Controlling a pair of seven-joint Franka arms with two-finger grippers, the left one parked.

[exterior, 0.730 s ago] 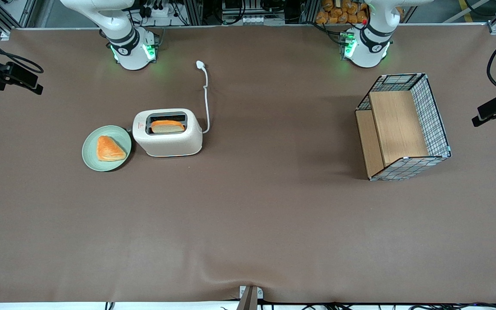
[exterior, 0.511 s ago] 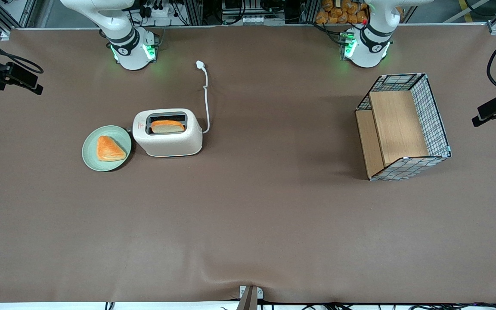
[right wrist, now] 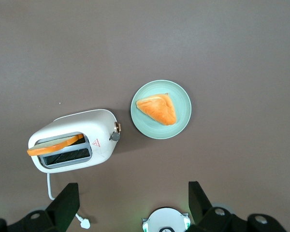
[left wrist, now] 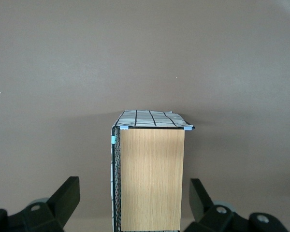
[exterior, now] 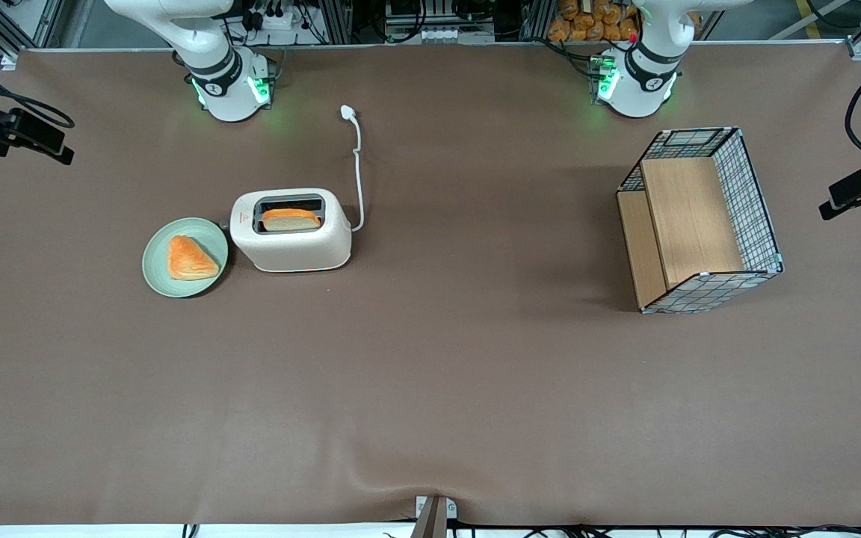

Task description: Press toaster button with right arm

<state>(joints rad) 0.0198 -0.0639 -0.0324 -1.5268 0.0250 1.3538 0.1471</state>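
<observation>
The cream-white toaster (exterior: 303,243) stands on the brown table with a slice of bread (exterior: 291,219) in the slot nearer the front camera. Its small grey button (exterior: 223,224) sticks out of the narrow end by the red triangle sticker, facing the green plate. The right wrist view shows the toaster (right wrist: 94,128) and the button (right wrist: 115,137) far below. My right gripper (right wrist: 132,191) hangs high above the table, open and empty, clear of the toaster. In the front view both arms' bases show.
A green plate (exterior: 158,261) with an orange pastry (exterior: 190,258) lies beside the toaster's button end. The white cord with plug (exterior: 347,112) runs from the toaster toward the arm bases. A wire basket with wooden boards (exterior: 699,220) stands toward the parked arm's end.
</observation>
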